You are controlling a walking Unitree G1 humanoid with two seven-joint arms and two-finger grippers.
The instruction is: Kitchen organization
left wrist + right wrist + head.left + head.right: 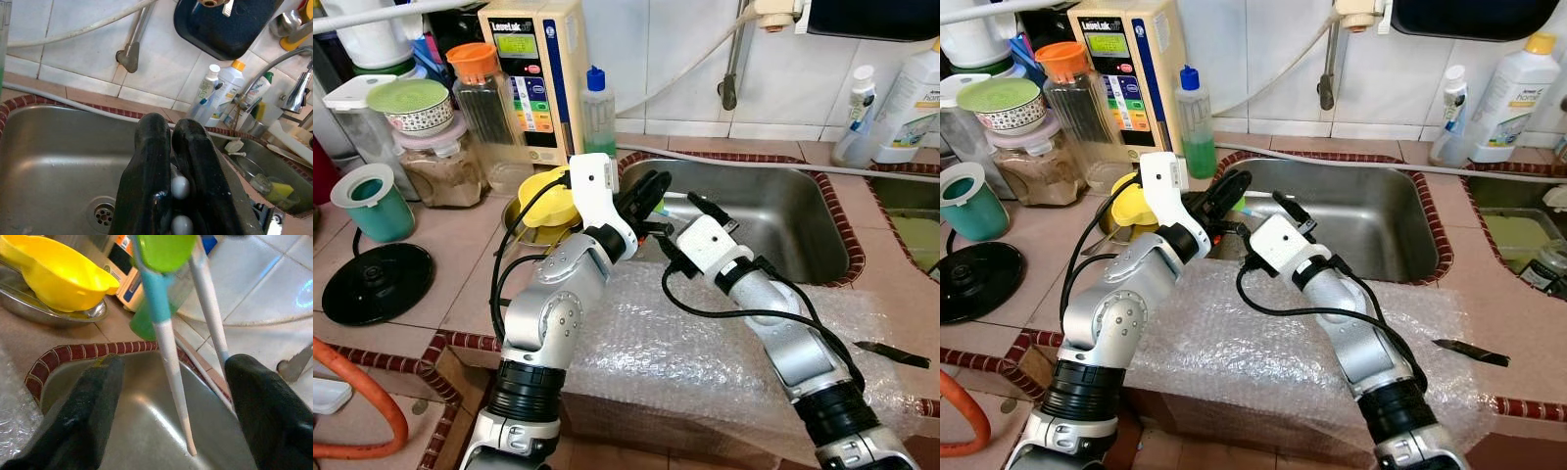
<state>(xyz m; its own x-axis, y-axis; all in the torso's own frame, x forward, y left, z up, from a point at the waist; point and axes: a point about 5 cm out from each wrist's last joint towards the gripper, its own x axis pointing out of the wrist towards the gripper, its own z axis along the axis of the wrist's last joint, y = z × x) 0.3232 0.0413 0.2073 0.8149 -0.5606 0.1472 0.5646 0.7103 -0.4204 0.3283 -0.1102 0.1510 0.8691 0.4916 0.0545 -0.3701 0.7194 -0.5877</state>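
Over the left end of the steel sink (pixel 783 220), my left gripper (pixel 646 199) is shut on a pair of training chopsticks (pixel 164 347). They have a green top piece (pixel 165 248) and blue-and-white sticks that hang down toward the basin. My right gripper (pixel 683 233) is open just right of them. In the right wrist view one stick hangs between its spread black fingers (pixel 83 406), and the other runs partly behind the right-hand finger. In the left wrist view the left fingers (pixel 151 166) are pressed together above the sink drain (pixel 101 214).
A yellow funnel-like piece (pixel 551 196) sits in a metal bowl left of the sink. Jars, a teal cup (pixel 372 201), a black round base (pixel 377 284) and a green bottle (pixel 597 108) crowd the left counter. Bubble wrap (pixel 685 343) covers the front. A knife (pixel 891 352) lies at right.
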